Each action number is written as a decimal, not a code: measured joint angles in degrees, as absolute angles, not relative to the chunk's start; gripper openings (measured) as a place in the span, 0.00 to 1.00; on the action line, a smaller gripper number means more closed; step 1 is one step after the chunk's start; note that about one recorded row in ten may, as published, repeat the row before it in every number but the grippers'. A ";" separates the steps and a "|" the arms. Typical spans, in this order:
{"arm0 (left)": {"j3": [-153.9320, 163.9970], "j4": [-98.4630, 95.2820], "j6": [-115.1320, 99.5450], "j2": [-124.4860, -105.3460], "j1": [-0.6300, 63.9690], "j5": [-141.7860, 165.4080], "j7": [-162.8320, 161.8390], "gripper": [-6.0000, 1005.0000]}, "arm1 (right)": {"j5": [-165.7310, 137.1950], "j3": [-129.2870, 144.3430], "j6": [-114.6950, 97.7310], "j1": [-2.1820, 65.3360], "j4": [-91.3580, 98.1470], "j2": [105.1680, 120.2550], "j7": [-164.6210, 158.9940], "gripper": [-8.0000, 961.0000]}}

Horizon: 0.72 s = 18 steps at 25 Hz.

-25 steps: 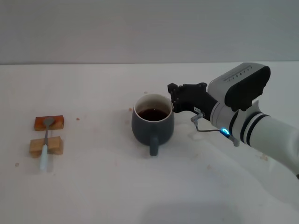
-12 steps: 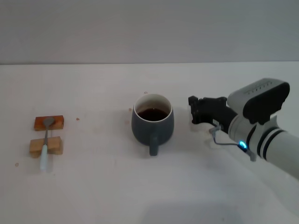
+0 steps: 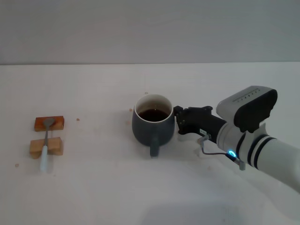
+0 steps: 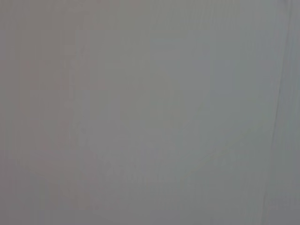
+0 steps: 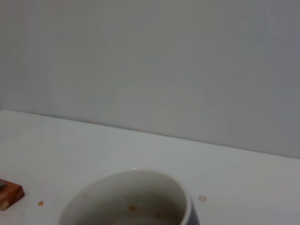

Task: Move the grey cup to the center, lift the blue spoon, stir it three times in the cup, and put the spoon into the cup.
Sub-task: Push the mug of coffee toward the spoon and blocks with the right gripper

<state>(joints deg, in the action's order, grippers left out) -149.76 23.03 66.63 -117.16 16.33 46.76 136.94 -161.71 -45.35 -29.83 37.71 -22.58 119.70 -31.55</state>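
Mid-table I see the grey cup [image 3: 153, 121], my right gripper [image 3: 179, 122] just right of it, finger state unclear, blue spoon [image 3: 46, 142] far left across two wooden blocks [image 3: 47, 136].

Right hand [image 3: 178, 121] reaches leftward low over the table, arm outstretched

Before me a white worktop [image 3: 108, 187] — faintly speckled with crumbs — meets a plain grey wall [image 3: 140, 28], evenly lit.
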 joint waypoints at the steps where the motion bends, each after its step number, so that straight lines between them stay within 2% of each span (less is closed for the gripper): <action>1: -149.76 23.03 66.64 -117.18 16.37 46.76 136.94 0.68 | -161.74 -45.31 -29.81 37.82 -22.78 119.71 -31.56 0.01; 18: -149.62 22.41 68.02 -117.61 16.07 46.95 136.92 0.68 | -161.82 -45.11 -29.57 39.73 -20.92 119.52 -31.25 0.02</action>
